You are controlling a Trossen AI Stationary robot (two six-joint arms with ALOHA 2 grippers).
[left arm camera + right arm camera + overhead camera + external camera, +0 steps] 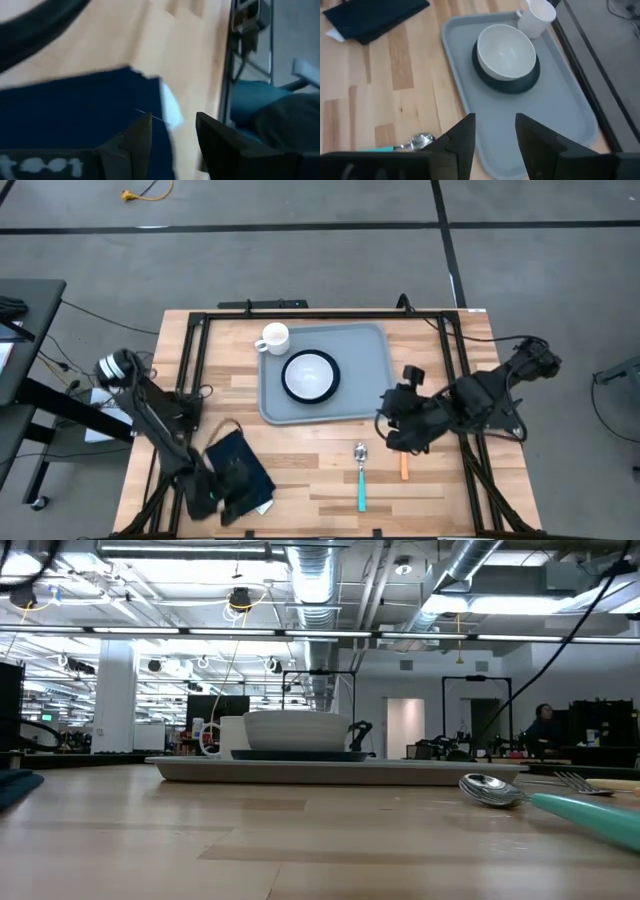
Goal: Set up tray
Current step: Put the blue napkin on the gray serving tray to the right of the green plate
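The light grey-blue tray [365, 395] lies at the table's far middle. It carries a white bowl [310, 375] on a dark round plate [530, 82] and a white mug [273, 337]. My right gripper [495, 132] hangs open above the tray's right near part [545, 125], clear of it. A dark navy napkin [240, 468] lies flat at the near left with something white [170, 107] under its edge. My left gripper [172, 130] is open over that edge, one finger above the cloth and one above bare wood. In the low view the tray [330, 770] and bowl [295, 730] show, but neither gripper does.
A spoon with a teal handle [361, 475] and a fork with an orange handle [404, 465] lie on the wood near the tray's near right corner, below my right arm. A black frame [190, 350] runs along the table's far, left and right edges. Bare wood lies between napkin and spoon.
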